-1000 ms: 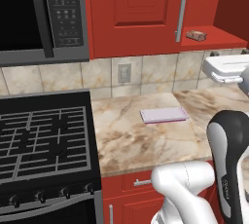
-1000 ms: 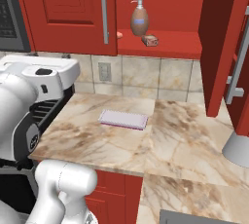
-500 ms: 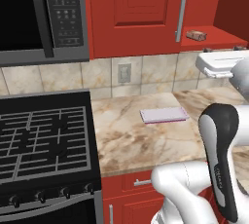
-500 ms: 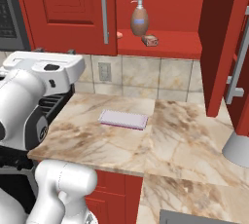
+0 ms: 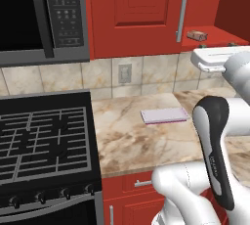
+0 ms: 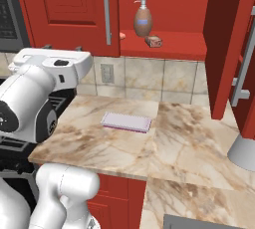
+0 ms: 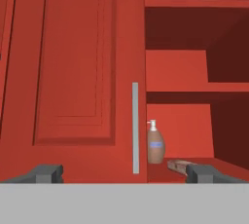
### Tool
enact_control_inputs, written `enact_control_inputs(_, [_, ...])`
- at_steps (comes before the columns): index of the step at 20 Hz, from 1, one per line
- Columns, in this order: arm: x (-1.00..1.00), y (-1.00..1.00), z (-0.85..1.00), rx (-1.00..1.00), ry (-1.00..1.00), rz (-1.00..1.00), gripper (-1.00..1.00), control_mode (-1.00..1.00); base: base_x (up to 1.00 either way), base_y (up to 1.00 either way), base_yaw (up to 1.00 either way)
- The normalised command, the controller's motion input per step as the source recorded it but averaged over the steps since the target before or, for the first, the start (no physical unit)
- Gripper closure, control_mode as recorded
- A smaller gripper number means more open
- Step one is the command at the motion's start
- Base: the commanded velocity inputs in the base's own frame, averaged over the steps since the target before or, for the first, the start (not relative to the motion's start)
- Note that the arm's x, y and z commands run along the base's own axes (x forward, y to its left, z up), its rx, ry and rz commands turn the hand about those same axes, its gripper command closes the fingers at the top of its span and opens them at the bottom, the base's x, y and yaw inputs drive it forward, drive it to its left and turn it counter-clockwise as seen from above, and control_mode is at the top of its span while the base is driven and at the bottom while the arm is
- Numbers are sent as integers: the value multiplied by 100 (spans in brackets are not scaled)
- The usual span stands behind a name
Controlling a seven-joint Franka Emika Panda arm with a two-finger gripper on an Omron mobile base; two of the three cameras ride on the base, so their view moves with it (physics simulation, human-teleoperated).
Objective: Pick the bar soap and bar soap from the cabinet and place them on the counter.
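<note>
Open-jawed gripper facing the red cabinet, both soaps on its lowest shelf.

In the hand view the gripper [image 7: 124, 173] has its two fingertips [image 7: 48, 173] spread wide apart with nothing between them, pointed at the cabinet [image 6: 74, 4], whose left door is closed and right side stands open. The open cabinet holds three things on its shelf [image 6: 174, 48]: one brown pump bottle [image 6: 142, 19]; one bar soap [image 6: 153, 41], a small flat brownish-pink block, just right of the bottle; and a second soap [image 6: 122, 35], a peach sliver left of the bottle, mostly hidden behind the closed door's edge. Below the cabinet, the counter [image 6: 184, 138] carries one flat lavender pad [image 6: 126, 121], well apart from the bottle.
</note>
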Motion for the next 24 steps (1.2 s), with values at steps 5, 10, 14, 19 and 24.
enact_control_inputs(5, [18,-2,0,0,0,0,-100,-100,0,0,0])
enact_control_inputs(10, [19,0,0,0,0,0,-100,-100,0,0,0])
enact_control_inputs(14, [15,-3,0,0,0,0,-100,-100,0,0,0])
enact_control_inputs(19, [14,-8,0,0,-2,0,-100,-100,0,0,0])
enact_control_inputs(24, [14,-5,0,0,-4,0,-100,-100,0,0,0])
